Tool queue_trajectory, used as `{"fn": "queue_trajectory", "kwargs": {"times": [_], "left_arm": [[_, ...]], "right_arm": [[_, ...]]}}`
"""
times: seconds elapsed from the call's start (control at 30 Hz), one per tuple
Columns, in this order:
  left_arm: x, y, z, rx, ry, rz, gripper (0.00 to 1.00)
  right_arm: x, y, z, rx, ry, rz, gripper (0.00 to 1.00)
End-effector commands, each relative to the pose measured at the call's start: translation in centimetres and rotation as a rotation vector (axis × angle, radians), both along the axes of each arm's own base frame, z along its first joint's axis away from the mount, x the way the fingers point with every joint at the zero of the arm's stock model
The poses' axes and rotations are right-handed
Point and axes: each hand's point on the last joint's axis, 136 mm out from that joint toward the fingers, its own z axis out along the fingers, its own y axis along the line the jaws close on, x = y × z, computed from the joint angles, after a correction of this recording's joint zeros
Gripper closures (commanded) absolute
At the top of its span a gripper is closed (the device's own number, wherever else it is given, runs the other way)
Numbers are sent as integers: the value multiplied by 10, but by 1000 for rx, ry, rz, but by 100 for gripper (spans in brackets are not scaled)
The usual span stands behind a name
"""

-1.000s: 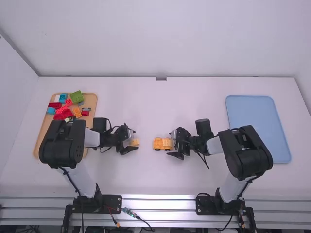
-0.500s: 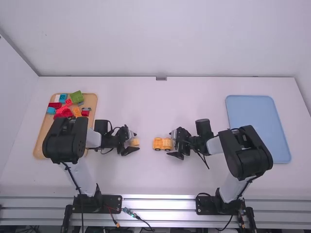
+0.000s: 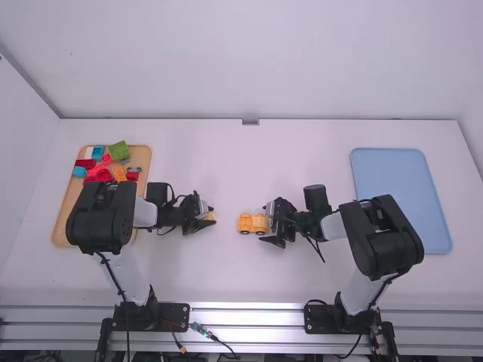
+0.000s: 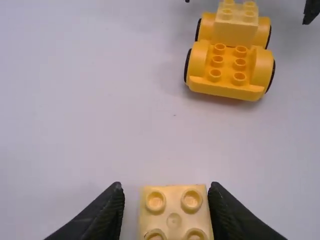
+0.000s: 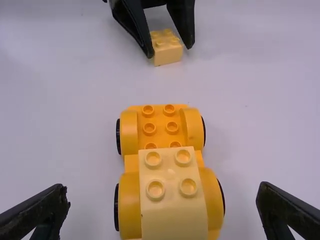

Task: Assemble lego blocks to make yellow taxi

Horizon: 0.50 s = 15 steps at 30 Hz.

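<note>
By the bench's [image 3: 249, 279] left edge, a tan tray [image 3: 68, 215] holds coloured blocks [image 3: 102, 164], bunched towards its far edge. The left arm passes over its near part.

Next comes the left gripper [image 4: 166, 186], low over the bench, its fingers either side of a loose pale yellow block [image 4: 175, 215]. One finger is against the block or all but; the other has a small gap, so I would not call it pinched. Closing like that could drag or twist the block, and a skewed block would meet the studs badly.

About midway between the bench's side edges stands the yellow wheeled base [image 4: 227, 89], the taxi in the making, with a pale yellow upper block [image 5: 172, 217] on its right-hand half. The studs towards the left gripper are bare, and look the likely place for the next block.

The right gripper [image 5: 162, 186] is spread wide, a finger well out on each side of the base, gripping nothing. Unheld, the base could roll on its wheels when a block is pressed down; closing off-centre, those fingers might knock it askew.

Beyond, a blue tray [image 3: 400, 196] lies by the bench's right edge.
</note>
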Motion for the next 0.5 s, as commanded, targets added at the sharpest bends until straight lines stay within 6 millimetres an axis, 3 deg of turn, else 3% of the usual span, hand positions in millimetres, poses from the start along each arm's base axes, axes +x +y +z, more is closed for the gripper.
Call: {"fn": "queue_trajectory", "kwargs": {"times": [0.0,0.2,0.33,0.47], "left_arm": [[-12,-5,-5,-27,45,-8,59],[-11,-5,-5,-27,58,-9,69],[-9,-5,-4,-26,79,-9,85],[-8,-4,-3,-24,81,-10,90]], "right_arm": [[3,2,1,11,3,5,1],[3,1,1,11,4,4,1],[3,2,1,11,4,5,1],[3,2,1,11,3,5,1]]}}
